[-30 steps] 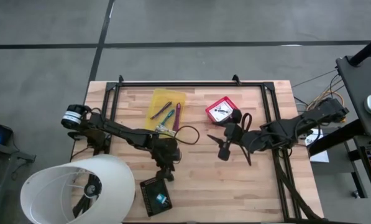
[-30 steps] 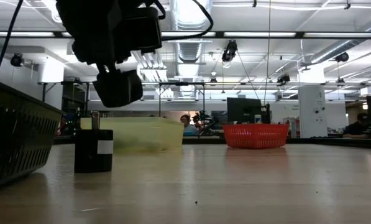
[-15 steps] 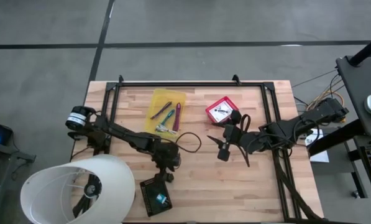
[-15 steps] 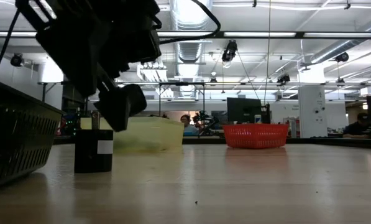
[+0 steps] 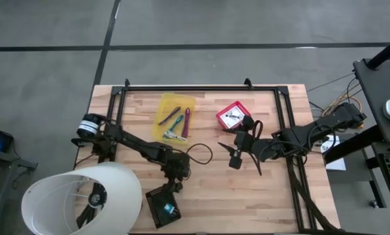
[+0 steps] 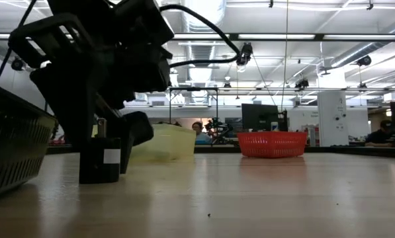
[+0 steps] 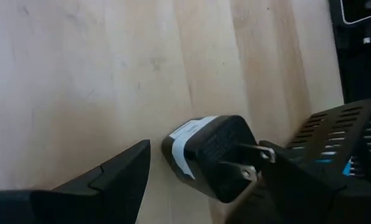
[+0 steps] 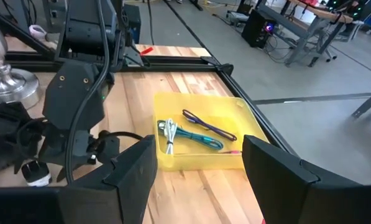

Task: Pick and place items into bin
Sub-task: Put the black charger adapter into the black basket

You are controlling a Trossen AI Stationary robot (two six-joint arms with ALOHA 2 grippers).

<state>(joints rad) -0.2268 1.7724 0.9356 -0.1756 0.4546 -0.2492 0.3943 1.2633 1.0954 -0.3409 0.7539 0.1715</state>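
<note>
A black plug adapter [image 7: 213,155] with a white label and two metal prongs stands on the wood table, also seen in the low view [image 6: 100,158]. My left gripper [image 5: 175,175] is open and lowered around it, one finger [image 7: 110,177] on each side. A black slotted bin [image 5: 163,203] sits just beyond it at the near edge. A yellow tray [image 5: 175,116] holds teal, purple and white bundled cables. My right gripper [image 5: 236,155] is open and hovers mid-table, right of centre, near the red bin [image 5: 234,115]. My left gripper comes at the adapter from above with the fingers on either side of its body. One finger [image 7: 297,180] overlaps the prongs [image 7: 260,155] in the wrist view. Whether either finger touches the adapter, I cannot tell.
The red bin holds a white printed packet. A dark cable loop [image 5: 198,151] hangs above the table from my left arm. A black metal frame [image 5: 201,88] runs along the table's edges. A white lamp shade [image 5: 83,199] covers the near left corner.
My left gripper has come down and moved a little toward the near edge, from above the adapter to around it. The adapter has stayed in place.
</note>
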